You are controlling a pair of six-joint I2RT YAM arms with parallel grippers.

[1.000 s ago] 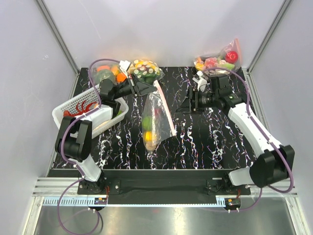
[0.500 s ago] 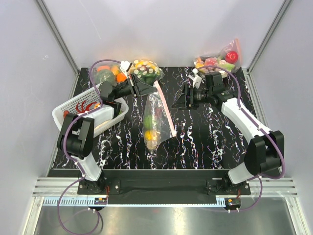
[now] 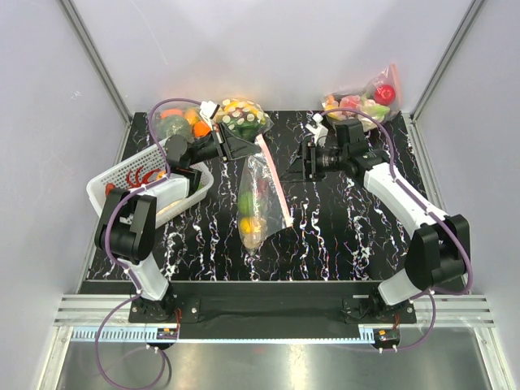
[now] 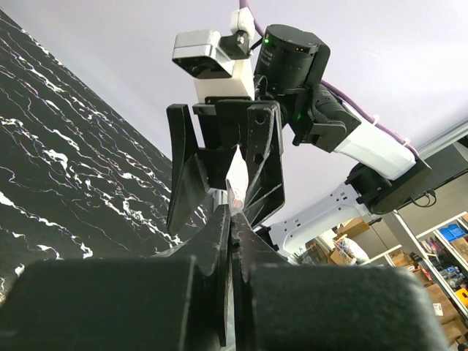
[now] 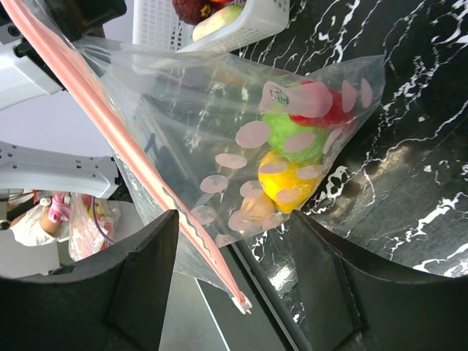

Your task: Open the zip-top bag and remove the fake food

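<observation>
Zip-top bag (image 3: 258,191): strip (image 3: 273,175) corner clenched in left fingers (image 3: 253,145), fake food (image 3: 248,213) sagging low. Right fingers (image 3: 294,168): spread, just beside strip. Advised: pinch one lip only, peel away.

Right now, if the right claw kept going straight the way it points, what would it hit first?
Most likely the zip-top bag, at its pink zip strip: the wrist view shows the strip between the open fingers of the right gripper. The bag hangs from the left gripper. How near is unclear.
</observation>
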